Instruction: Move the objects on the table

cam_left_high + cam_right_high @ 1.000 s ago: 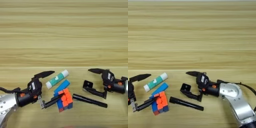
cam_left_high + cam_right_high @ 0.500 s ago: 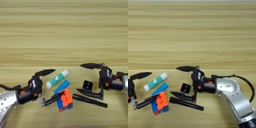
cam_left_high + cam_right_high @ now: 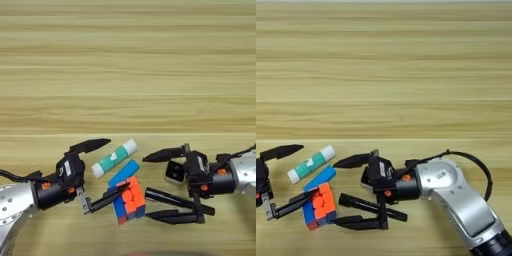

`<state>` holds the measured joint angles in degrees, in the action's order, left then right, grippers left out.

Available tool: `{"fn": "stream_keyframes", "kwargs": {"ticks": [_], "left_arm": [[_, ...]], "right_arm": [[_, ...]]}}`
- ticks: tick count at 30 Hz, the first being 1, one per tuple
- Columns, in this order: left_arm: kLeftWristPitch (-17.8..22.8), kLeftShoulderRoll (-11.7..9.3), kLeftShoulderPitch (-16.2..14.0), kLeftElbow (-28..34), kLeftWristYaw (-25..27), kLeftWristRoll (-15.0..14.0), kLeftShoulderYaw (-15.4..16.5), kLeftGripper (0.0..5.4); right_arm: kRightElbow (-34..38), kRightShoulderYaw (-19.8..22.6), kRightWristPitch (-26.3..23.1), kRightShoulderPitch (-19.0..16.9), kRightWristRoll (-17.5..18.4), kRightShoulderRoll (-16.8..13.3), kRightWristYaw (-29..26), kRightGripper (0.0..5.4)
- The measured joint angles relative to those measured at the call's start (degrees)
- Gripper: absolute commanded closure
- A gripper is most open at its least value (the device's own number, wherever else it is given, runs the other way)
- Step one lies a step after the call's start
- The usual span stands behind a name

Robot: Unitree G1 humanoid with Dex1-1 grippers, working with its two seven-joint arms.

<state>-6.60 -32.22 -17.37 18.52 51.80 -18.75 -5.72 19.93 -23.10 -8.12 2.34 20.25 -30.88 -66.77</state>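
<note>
Jaws spread wide, the right gripper passes above the slim black marker beside the puzzle cube near the table's front edge, and should close squarely; the left gripper waits, likewise apart.

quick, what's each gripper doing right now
Left gripper: open, holding nothing, beside the puzzle cube.
Right gripper: open, holding nothing, jaws above the marker.
</note>
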Motion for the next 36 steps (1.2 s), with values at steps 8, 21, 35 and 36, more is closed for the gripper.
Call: {"fn": "stream_keyframes", "kwargs": {"ticks": [8,21,35,36], "left_arm": [[0.0,0.1,-0.4,0.6,-0.5,0.0,0.0,0.0],[0.0,0.2,-1.8,2.7,-1.5,0.1,-0.1,0.0],[0.0,0.2,-2.7,3.4,-1.7,0.1,-0.1,0.0],[0.0,0.2,-2.9,3.4,-1.7,0.1,-0.1,0.0]], "right_arm": [[-3.6,-4.8,2.4,2.5,-5.4,2.5,0.8,0.05],[-14.0,-10.4,8.0,4.3,-13.2,8.0,3.1,0.05],[-14.7,-10.7,8.9,4.3,-14.2,8.3,3.2,1.25],[-14.7,-10.8,8.9,4.3,-14.2,8.3,3.2,1.31]]}}
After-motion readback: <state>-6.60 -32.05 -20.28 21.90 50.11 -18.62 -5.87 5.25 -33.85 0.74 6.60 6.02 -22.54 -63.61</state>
